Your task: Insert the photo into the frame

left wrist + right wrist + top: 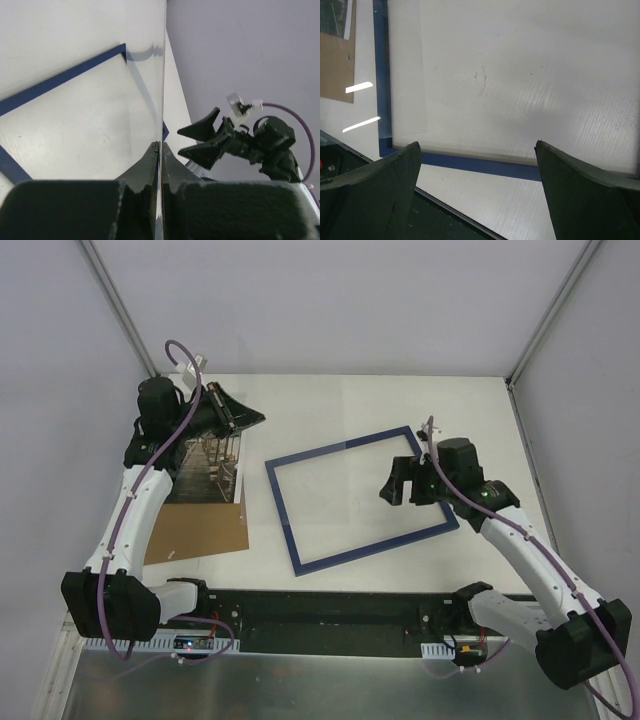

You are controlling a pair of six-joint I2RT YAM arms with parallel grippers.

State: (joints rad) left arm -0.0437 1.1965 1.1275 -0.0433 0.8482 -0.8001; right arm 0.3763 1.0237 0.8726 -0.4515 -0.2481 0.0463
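The navy frame (288, 512) lies flat in the middle of the table, with the table showing through its clear pane. My left gripper (245, 418) is shut on the edge of a clear sheet and holds it up, while the boardwalk print lies flat at the left with the brown board. In the left wrist view the clear sheet, with the frame showing through it, is pinched between my fingertips (152, 155). My right gripper (400, 485) is open and empty, hovering over the frame's right part. In the right wrist view its jaws stand wide apart above the frame's blue bar (470, 164).
The plain brown backing board (200, 530) lies flat at the left, under the photo's near edge, and also shows in the right wrist view (335, 65). The black mounting rail (330, 610) runs along the near table edge. Grey walls stand close on three sides.
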